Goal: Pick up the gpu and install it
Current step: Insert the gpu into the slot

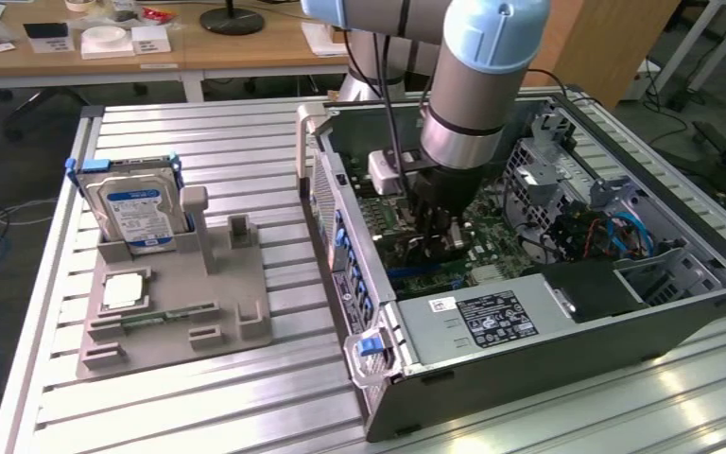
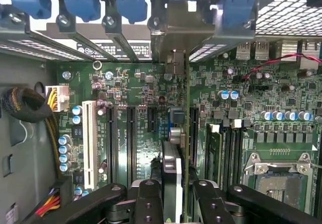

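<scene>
The arm is reaching down into the open computer case [image 1: 665, 284]. The gripper [image 2: 173, 196] is holding the gpu [image 2: 177, 133] on its edge, with the jaws clamped on the card. The gpu is standing over the motherboard [image 2: 261, 128], its metal bracket [image 2: 173, 27] up against the case's rear slots.

On the exterior view's left, a hard drive [image 1: 136, 213] is standing in the grey holder [image 1: 231, 303].

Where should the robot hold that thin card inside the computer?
By its upper edge, coming from above: the gpu stands on edge over the motherboard slots, so only that thin edge is free. The hand straddles it there, a finger on each flat face.
</scene>
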Action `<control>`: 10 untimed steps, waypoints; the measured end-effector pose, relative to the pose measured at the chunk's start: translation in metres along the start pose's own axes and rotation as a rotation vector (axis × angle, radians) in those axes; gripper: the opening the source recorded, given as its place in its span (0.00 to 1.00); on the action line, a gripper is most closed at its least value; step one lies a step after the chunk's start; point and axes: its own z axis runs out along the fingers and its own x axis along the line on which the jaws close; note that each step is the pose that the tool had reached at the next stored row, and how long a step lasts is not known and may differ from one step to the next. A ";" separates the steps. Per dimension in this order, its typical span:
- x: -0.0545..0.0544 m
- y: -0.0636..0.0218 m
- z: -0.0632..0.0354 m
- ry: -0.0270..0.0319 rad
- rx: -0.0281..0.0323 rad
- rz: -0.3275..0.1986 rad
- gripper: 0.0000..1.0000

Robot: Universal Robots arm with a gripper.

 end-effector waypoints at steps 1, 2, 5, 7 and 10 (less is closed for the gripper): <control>0.000 0.0001 0.0008 0.0001 -0.0001 0.000 0.28; 0.000 0.0001 0.0020 0.0001 -0.0001 0.000 0.28; 0.000 0.0005 0.0047 0.0013 -0.0010 0.000 0.28; 0.000 0.0005 0.0067 0.0004 -0.0003 0.000 0.28; 0.000 0.0005 0.0069 0.0002 -0.0001 0.000 0.28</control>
